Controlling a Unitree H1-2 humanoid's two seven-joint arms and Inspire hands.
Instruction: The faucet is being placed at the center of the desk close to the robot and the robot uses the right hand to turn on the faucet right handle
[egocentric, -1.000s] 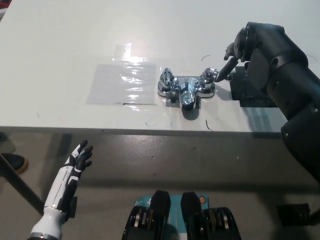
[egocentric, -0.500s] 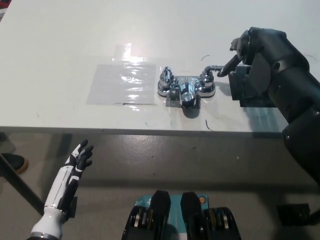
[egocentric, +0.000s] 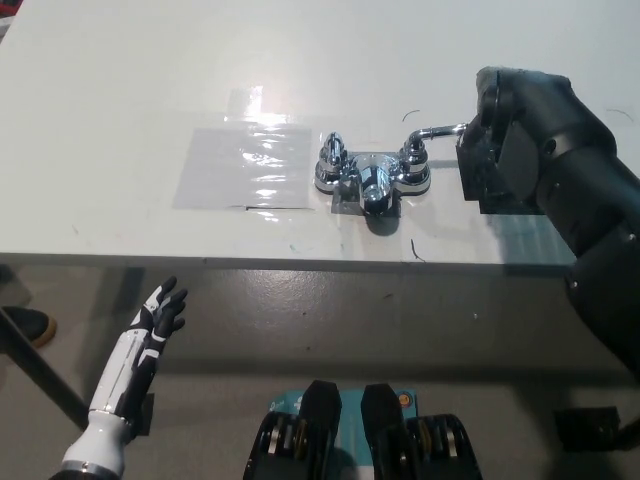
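White desk (egocentric: 120, 90) fills the upper part of the head view, and at 3 o'clock from its middle the black right hand (egocentric: 492, 108) sits against the far end of the faucet's right handle (egocentric: 438, 132). The lever's tip meets the hand's near edge, but the hand's own bulk hides the contact, so I cannot tell whether it is closed on the lever or only touching it. From the hand, the black forearm runs back toward 5 o'clock and leaves the picture at the right edge. A dark rectangular patch (egocentric: 500, 185) lies on the desk just beneath the wrist; mat or shadow, I cannot tell.

The chrome faucet (egocentric: 372, 178) stands at the desk's centre, close to the near edge. Its right handle points from its hub toward 2 o'clock, roughly level with the tabletop. The left handle (egocentric: 332, 152) stands short and upright at the body's 9 o'clock end. The spout (egocentric: 374, 195) points toward 6 o'clock, at the robot. Just beside the faucet at 9 o'clock, a clear, glossy plastic sheet (egocentric: 245, 165) lies flat on the desk.

Below the desk edge, over the grey floor (egocentric: 350, 300), the white left hand (egocentric: 160, 315) rests at 7 o'clock, its fingers (egocentric: 172, 293) spread apart and holding nothing, well apart from the faucet.
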